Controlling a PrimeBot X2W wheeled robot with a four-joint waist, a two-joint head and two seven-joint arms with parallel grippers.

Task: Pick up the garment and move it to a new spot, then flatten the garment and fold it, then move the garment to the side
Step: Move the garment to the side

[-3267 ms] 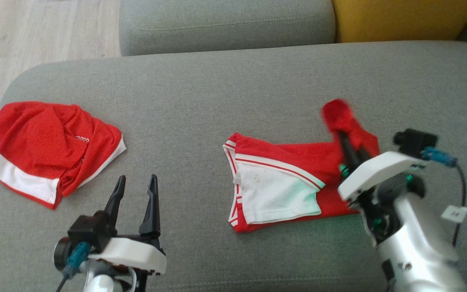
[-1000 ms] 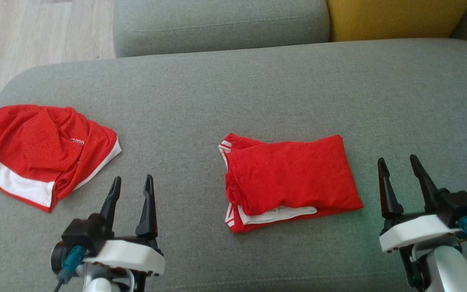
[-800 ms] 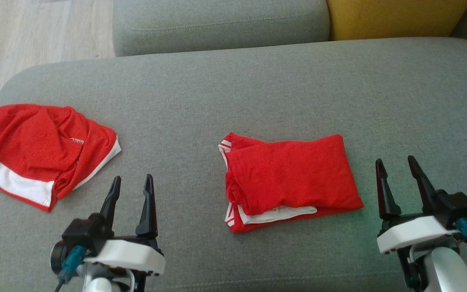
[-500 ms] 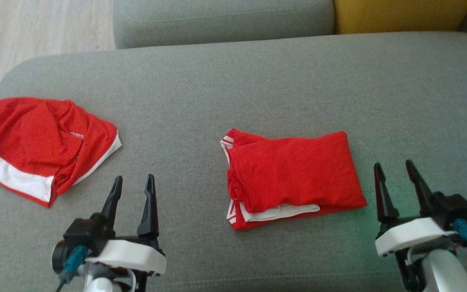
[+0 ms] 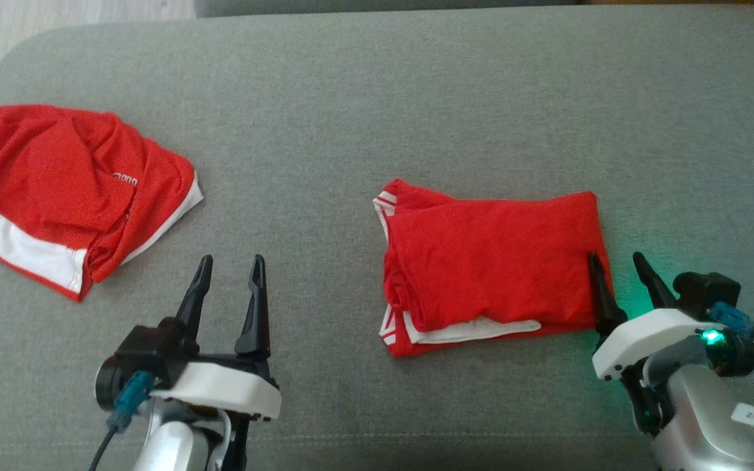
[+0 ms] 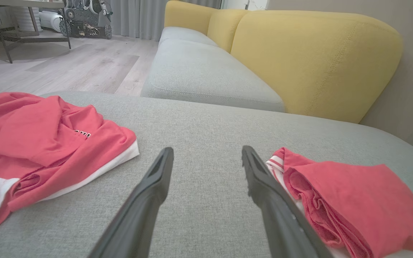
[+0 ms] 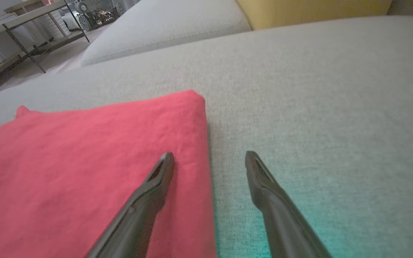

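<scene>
The folded red garment [image 5: 495, 261] with white trim lies on the grey sofa seat [image 5: 377, 98], right of centre; it also appears in the left wrist view [image 6: 353, 193] and the right wrist view [image 7: 84, 161]. My right gripper [image 5: 616, 258] is open at the garment's right edge, its left finger over the red cloth and its right finger over bare seat, as the right wrist view [image 7: 209, 156] confirms. My left gripper [image 5: 230, 261] stands open over bare seat, left of the garment, holding nothing [image 6: 206, 150].
A second red and white garment [image 5: 69, 190] lies crumpled at the seat's far left. In the left wrist view a yellow backrest [image 6: 317, 61], another grey seat cushion [image 6: 206, 75] and wooden floor [image 6: 66, 68] lie beyond.
The head camera has tilted down, so the whole picture shifted. My right gripper has moved left to the garment's right edge. Three seconds ago it was still laying the last fold over.
</scene>
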